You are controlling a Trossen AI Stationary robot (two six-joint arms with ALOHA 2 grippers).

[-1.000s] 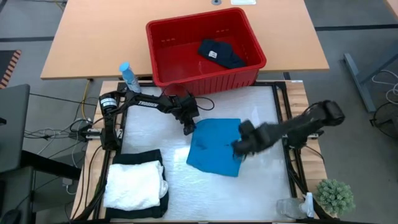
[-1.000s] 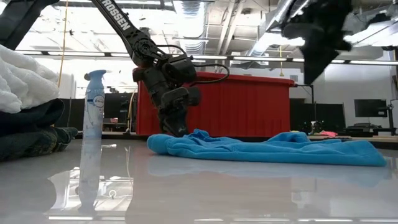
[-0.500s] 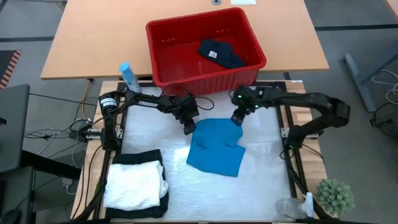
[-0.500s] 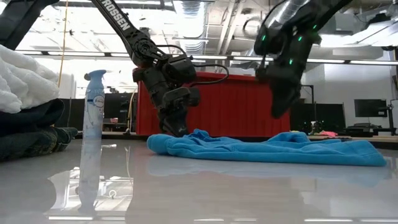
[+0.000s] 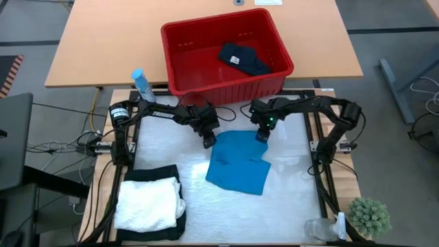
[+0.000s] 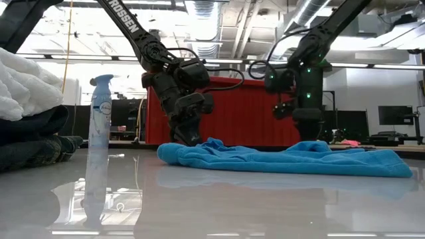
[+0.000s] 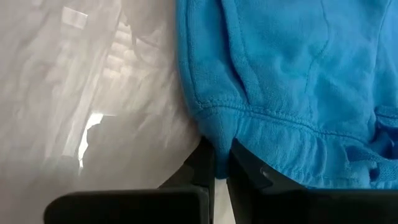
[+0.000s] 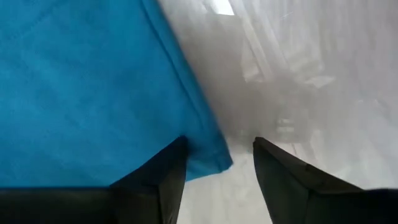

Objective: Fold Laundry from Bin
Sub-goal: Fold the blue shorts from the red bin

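Overhead and level views of the worktop (image 5: 288, 206). The blue garment (image 5: 237, 160) lies spread flat near the middle of the worktop. The left pincer (image 5: 208, 142) is clenched on the garment's far left corner, its fingers (image 7: 205, 163) pinching a hem fold against the surface. The right pincer (image 5: 261, 135) stands at the garment's far right corner with its jaws released; in the right wrist view the corner of the blue cloth lies between the two spread fingers (image 8: 169, 168), ungripped. In the level view both arms descend to the far edge of the blue garment (image 6: 285, 158), the left pincer (image 6: 186, 136) touching it.

The red bin (image 5: 226, 51) sits on the far side, just beyond the worktop, and holds one dark garment (image 5: 243, 59). At the near left corner a white crinkled item (image 5: 147, 203) rests folded atop a black garment (image 5: 154, 174). A spray bottle (image 5: 141, 84) stands left of the bin; a small green plant (image 5: 370, 216) occupies the near right corner.
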